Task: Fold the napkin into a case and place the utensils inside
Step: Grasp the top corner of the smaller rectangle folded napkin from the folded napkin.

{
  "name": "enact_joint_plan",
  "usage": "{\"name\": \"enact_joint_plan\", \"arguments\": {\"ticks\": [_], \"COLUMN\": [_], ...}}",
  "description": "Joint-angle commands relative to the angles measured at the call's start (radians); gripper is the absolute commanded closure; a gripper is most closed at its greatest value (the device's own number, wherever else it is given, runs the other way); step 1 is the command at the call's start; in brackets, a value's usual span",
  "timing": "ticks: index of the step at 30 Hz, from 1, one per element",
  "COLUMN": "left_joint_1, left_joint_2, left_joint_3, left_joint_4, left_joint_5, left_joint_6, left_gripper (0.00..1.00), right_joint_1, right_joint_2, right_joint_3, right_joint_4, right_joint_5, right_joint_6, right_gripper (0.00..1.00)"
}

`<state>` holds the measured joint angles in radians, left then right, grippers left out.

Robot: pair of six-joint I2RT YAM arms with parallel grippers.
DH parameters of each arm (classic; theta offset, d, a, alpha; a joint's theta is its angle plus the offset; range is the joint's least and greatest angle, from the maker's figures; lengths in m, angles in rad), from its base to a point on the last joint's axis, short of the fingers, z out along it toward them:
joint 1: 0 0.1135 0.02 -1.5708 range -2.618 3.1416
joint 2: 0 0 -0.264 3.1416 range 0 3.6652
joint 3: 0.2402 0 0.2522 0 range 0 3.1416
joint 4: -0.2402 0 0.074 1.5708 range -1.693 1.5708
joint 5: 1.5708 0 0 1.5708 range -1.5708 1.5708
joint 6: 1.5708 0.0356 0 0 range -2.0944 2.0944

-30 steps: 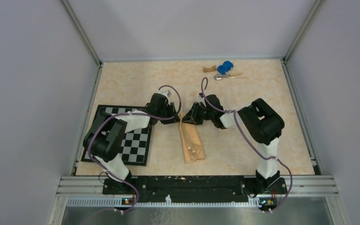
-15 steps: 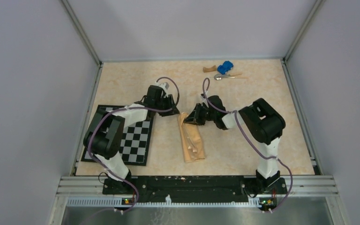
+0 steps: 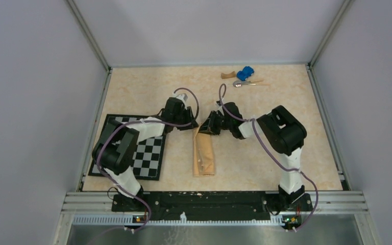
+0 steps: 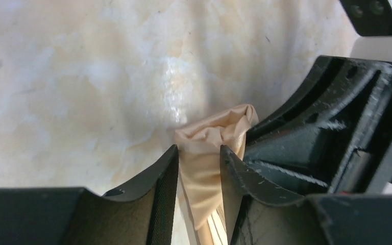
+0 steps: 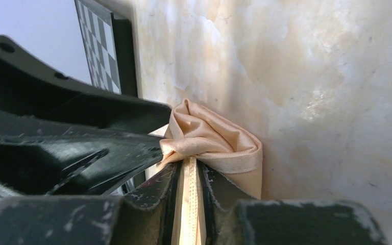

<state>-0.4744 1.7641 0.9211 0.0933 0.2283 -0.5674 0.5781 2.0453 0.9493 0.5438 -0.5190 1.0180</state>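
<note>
The peach-orange napkin (image 3: 204, 153) lies as a long narrow case strip at the table's centre, running from near to far. My left gripper (image 3: 193, 126) and right gripper (image 3: 203, 127) meet at its far end. In the left wrist view the left gripper (image 4: 196, 150) has the bunched cloth (image 4: 204, 173) between its jaws, touching both. In the right wrist view the right gripper (image 5: 189, 166) is shut tight on a folded hem of the napkin (image 5: 219, 143). A shiny spoon (image 3: 240, 83) lies at the far back, apart from both grippers.
A black-and-white checkerboard mat (image 3: 145, 153) lies left of the strip, under the left arm. A blue toy car (image 3: 244, 73) and a brown wooden block (image 3: 228, 75) sit beside the spoon at the back. Grey walls close in three sides.
The left gripper moved a little away, then came back onto the strip's far end. The strip is now narrower and straighter. The right gripper kept its hold.
</note>
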Motion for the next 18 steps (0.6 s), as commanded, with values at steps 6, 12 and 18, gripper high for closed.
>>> {"name": "enact_joint_plan", "arguments": {"ticks": [6, 12, 18], "left_joint_1": [-0.005, -0.002, -0.003], "left_joint_2": [-0.243, -0.242, -0.189], "left_joint_3": [-0.094, -0.139, -0.148], "left_joint_4": [-0.078, -0.049, -0.009], "left_joint_5": [-0.027, -0.011, 0.036], "left_joint_6": [-0.003, -0.028, -0.048], "left_gripper": [0.45, 0.51, 0.64], "right_joint_1": [-0.035, -0.035, -0.035], "right_joint_2": [-0.142, -0.181, -0.109], "right_joint_3": [-0.097, -0.116, -0.077], "right_joint_4": [0.039, 0.001, 0.006], "right_joint_5": [-0.045, -0.049, -0.036], "right_joint_6": [-0.025, -0.058, -0.068], "right_gripper": [0.72, 0.73, 0.9]}}
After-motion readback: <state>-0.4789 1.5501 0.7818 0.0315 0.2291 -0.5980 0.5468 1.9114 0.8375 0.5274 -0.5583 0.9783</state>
